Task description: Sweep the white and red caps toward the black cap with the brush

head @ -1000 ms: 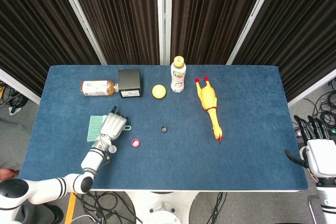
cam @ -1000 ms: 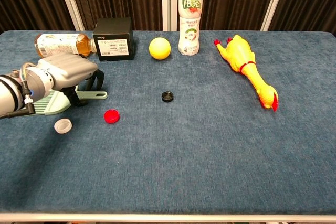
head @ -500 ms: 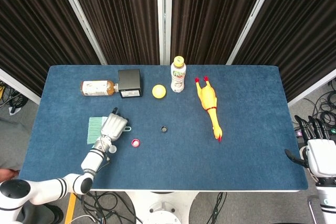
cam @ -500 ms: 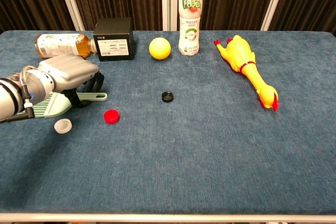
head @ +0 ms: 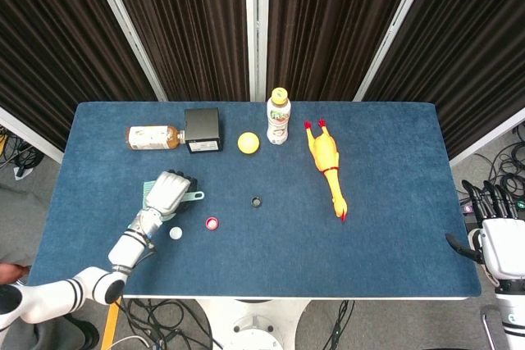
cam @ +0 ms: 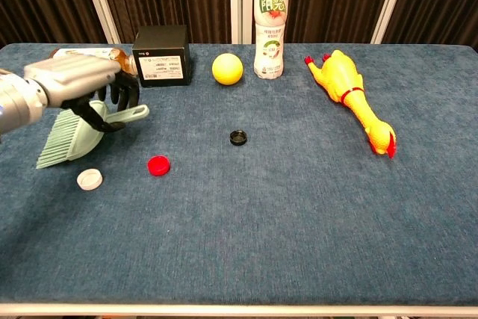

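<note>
My left hand (cam: pixel 82 84) (head: pixel 168 193) grips the pale green brush (cam: pixel 71 134) by its handle and holds it above the table at the left, bristles tilted down toward me. Just below the bristles lies the white cap (cam: pixel 89 178) (head: pixel 175 234). The red cap (cam: pixel 157 165) (head: pixel 212 223) sits a little to its right. Further right, near the table's middle, is the black cap (cam: pixel 238 137) (head: pixel 257 202). My right hand (head: pixel 496 231) hangs off the table's right edge with its fingers apart, holding nothing.
Along the far side stand a lying tea bottle (head: pixel 152 137), a black box (cam: pixel 160 55), a yellow ball (cam: pixel 227 69) and an upright drink bottle (cam: pixel 269 22). A yellow rubber chicken (cam: pixel 351 96) lies at the right. The table (cam: pixel 299 244) is blue cloth.
My left hand has closed on the brush and lifted it off the table, up and slightly back. The caps have not moved.
</note>
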Controlling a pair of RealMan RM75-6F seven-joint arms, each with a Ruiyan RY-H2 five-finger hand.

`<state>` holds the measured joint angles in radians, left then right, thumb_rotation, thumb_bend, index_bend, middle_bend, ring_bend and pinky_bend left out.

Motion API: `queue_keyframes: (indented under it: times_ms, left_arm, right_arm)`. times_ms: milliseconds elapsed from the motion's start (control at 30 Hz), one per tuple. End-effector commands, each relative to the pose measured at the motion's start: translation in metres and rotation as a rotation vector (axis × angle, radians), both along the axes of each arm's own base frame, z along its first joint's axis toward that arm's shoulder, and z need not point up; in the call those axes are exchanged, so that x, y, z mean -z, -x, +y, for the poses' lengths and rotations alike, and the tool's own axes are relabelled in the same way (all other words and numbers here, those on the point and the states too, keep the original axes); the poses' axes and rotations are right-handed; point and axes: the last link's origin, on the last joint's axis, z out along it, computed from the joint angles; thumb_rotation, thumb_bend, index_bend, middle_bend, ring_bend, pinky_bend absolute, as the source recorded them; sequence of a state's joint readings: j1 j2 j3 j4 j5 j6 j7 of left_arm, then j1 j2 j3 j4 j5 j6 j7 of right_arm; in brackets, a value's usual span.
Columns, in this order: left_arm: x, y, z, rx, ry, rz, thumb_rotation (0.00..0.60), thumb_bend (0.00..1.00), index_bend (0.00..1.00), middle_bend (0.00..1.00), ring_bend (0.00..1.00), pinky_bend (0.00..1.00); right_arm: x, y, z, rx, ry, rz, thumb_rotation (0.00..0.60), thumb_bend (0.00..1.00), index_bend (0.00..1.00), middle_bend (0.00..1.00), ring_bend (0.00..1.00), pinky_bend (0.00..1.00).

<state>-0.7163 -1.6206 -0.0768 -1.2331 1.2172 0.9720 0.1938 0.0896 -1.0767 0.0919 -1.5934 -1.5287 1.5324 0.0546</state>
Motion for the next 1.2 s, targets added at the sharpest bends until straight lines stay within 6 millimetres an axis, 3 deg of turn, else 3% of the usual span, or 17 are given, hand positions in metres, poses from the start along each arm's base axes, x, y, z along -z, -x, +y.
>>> queue_keyframes:
  times_ms: [33,267,500,700,833,1033,1200]
  left_arm:
    - [-0.042,0.021,0.004,-0.039,-0.008,-0.249,0.6,0.45,0.52,0.59,0.44,0.48]
    - [-0.07,0.044,-0.006,-0.066,-0.022,-0.522,0.6,0.47,0.53,0.6,0.45,0.48]
    - [-0.077,0.053,-0.034,-0.01,-0.035,-0.561,0.6,0.48,0.54,0.61,0.46,0.48]
    - [-0.056,0.05,-0.066,0.01,-0.065,-0.445,0.6,0.48,0.54,0.61,0.46,0.47]
    - [-0.036,0.035,-0.081,-0.032,-0.047,-0.447,0.6,0.47,0.54,0.61,0.46,0.47]
    - [-0.013,0.015,-0.088,-0.107,-0.034,-0.493,0.6,0.49,0.54,0.61,0.46,0.36]
    - [0.006,0.004,-0.083,-0.16,-0.061,-0.528,0.6,0.49,0.54,0.61,0.46,0.37]
  right_arm:
    - [-0.001,0.0,0.001,0.003,0.002,0.0,0.6,0.09,0.0,0.16,0.0,0.06]
    - [0.0,-0.002,-0.001,0.002,0.002,0.002,0.6,0.09,0.0,0.16,0.0,0.06]
    - [0.001,-0.006,-0.001,-0.006,0.001,0.005,0.6,0.09,0.0,0.16,0.0,0.06]
    - [0.001,-0.006,0.0,-0.005,0.004,0.002,0.6,0.09,0.0,0.16,0.0,0.06]
    - [0.001,-0.006,0.001,-0.008,-0.001,0.004,0.6,0.09,0.0,0.16,0.0,0.06]
    - [-0.001,-0.004,0.003,-0.002,0.005,0.0,0.6,0.09,0.0,0.16,0.0,0.06]
    - [-0.001,0.0,0.003,0.011,0.002,-0.004,0.6,0.09,0.0,0.16,0.0,0.06]
